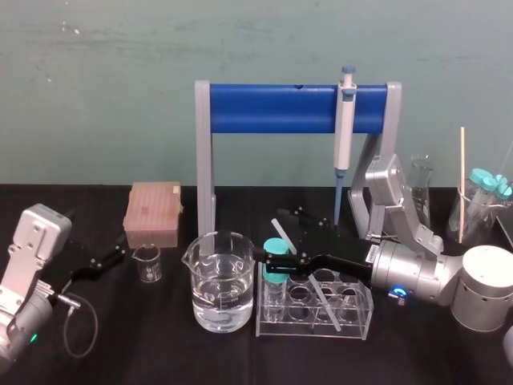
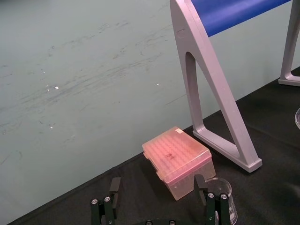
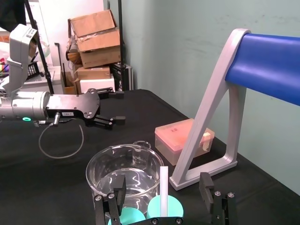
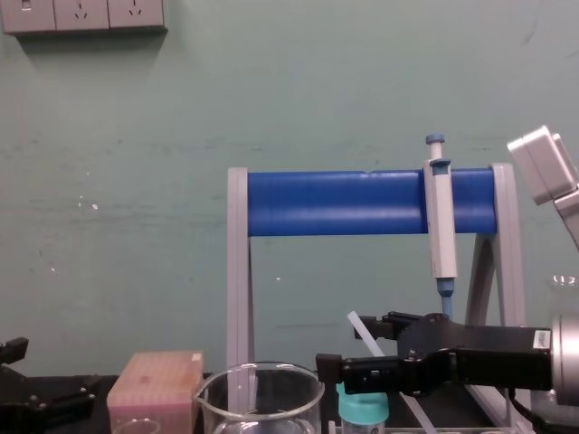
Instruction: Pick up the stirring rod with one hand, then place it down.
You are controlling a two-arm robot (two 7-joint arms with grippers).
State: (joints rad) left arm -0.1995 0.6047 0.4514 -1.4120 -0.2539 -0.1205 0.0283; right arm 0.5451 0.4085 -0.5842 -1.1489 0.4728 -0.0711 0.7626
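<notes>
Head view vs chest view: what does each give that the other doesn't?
Head view: tube rack, wooden stick, capped tubes far right. Chest view: wall sockets. Both: open right gripper straddling the tilted stirring rod, pipette on the blue stand, large beaker, pink tip box, left gripper parked left.

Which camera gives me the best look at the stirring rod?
The head view: the stirring rod shows nearly full length, slanting across the tube rack, between the right gripper's open fingers. The right wrist view shows a short stretch; the chest view, its upper end. Left gripper idles aside.
</notes>
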